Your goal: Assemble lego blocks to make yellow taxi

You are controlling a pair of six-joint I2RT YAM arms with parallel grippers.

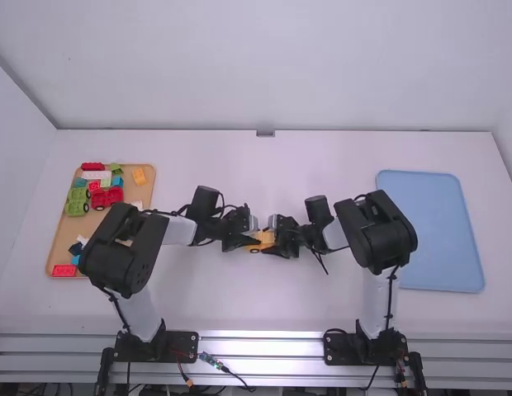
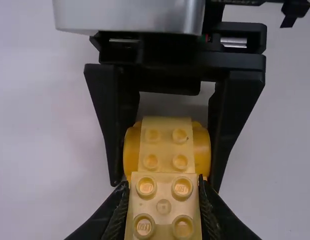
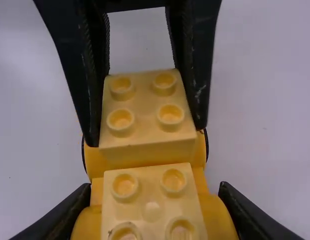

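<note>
Nearest to the left wrist camera is a pale yellow block (image 2: 163, 196) with round studs, and the left hand (image 2: 164, 185) is clamped on its two sides. The right hand (image 3: 156, 187) is clamped also, on the wide rounded part (image 3: 220, 220) of the yellow taxi (image 1: 265, 237). A second pale block (image 3: 151, 206) sits on this rounded part. So the taxi is between the two hands, at the middle of the desk (image 1: 239, 301).

I judge that the taxi is light and stiff, of hard smooth plastic. It should not break easily, but it can come apart at the joints, and the curved sides may slip under the fingers. It is better to hold it low, by the body, and to press each block on its flat sides, straight down over the studs. A tilted push could open a joint.

The hands cover most of the taxi in the high view, and only one wheel (image 1: 254, 250) is easy to find. The underside is hidden. I cannot tell if the left hand's block is fully pressed down. On the wooden tray (image 1: 64, 235), some loose blocks are partly behind the left arm (image 1: 128, 247).
</note>
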